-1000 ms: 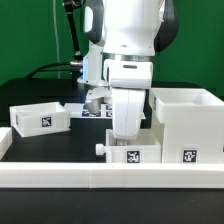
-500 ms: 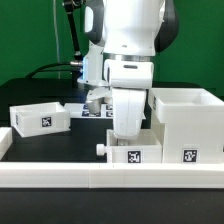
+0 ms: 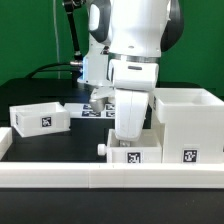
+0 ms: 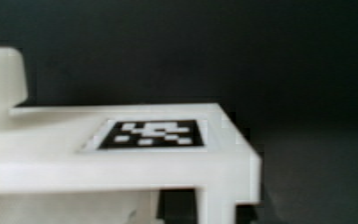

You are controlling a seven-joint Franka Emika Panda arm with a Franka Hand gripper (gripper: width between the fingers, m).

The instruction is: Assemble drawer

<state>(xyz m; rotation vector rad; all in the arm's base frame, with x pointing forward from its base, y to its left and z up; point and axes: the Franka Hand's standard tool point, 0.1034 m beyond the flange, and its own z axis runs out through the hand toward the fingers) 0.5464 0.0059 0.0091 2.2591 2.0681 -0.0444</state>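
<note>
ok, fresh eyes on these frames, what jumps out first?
The big white arm fills the middle of the exterior view and hangs right over a small knobbed tray, just behind the long white rail. The tall case stands close beside that tray on the exterior view's right, and a second tray sits apart on the left. The wrist view shows a black-and-white tag on white plastic, close up.

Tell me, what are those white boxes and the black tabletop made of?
Tall case, separate tray and knobbed tray under the arm: probably matte white plastic, with even colour and thick moulded walls. Table: black, non-reflective surface, perhaps cloth or mat; unclear.
</note>
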